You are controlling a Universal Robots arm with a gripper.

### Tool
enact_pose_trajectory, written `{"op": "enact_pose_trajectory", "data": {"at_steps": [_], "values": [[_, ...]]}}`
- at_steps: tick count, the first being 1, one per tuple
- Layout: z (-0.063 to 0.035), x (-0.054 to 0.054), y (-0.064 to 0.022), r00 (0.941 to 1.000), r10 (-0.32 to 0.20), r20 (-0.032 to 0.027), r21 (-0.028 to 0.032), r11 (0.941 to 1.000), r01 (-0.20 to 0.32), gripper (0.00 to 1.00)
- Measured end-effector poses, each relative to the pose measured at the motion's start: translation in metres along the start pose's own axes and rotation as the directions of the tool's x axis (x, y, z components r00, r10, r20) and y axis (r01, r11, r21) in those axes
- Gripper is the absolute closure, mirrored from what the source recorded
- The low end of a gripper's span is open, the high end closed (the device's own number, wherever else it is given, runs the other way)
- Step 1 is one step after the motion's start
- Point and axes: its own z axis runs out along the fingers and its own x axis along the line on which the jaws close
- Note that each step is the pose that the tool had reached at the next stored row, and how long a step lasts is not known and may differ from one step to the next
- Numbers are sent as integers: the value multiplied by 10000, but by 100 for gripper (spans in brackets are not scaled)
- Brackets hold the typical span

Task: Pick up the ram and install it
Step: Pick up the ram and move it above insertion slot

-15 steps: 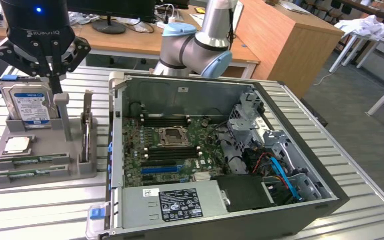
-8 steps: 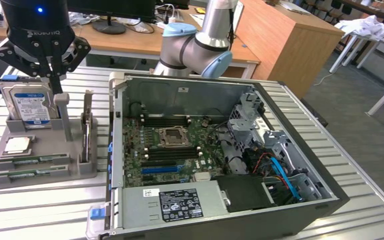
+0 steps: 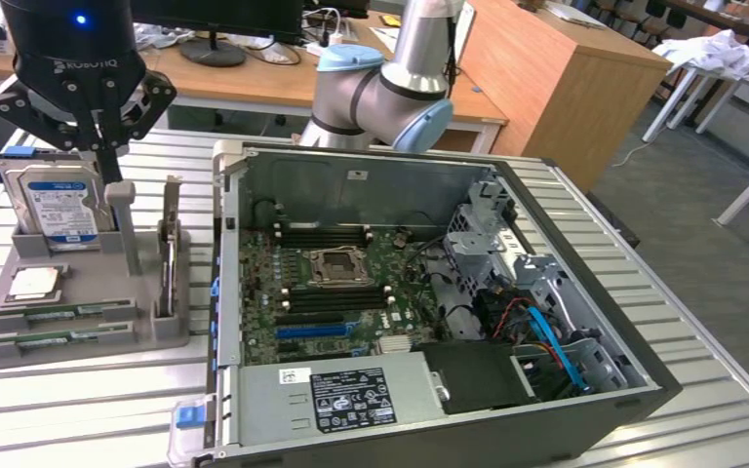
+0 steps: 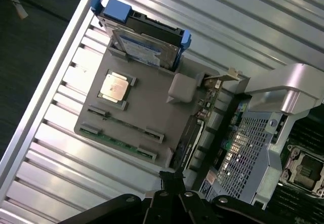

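Two ram sticks, one (image 3: 59, 313) behind the other (image 3: 52, 338), stand on edge in slots at the front of a grey holder (image 3: 89, 292). They are thin green boards. In the wrist view one ram stick (image 4: 117, 142) shows green along the holder's (image 4: 152, 107) edge. My gripper (image 3: 104, 161) hangs shut and empty high above the holder's front part, well in front of the upright hard drive (image 3: 56, 205). Its fingertips (image 4: 172, 176) meet with nothing between them. The ram lies apart from it, well below.
A silver processor chip (image 3: 34, 283) lies on the holder and a card (image 3: 167, 249) stands upright in it. On the exterior view's right sits the open computer case (image 3: 231, 195) with its motherboard (image 3: 335, 283). The slatted metal table (image 3: 75, 409) carries everything.
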Motion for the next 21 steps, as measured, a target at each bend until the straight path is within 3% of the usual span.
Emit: {"op": "enact_pose_trajectory", "data": {"at_steps": [21], "values": [[0,0,0,9947,-1026,-46,-26,9947,1026,90]]}}
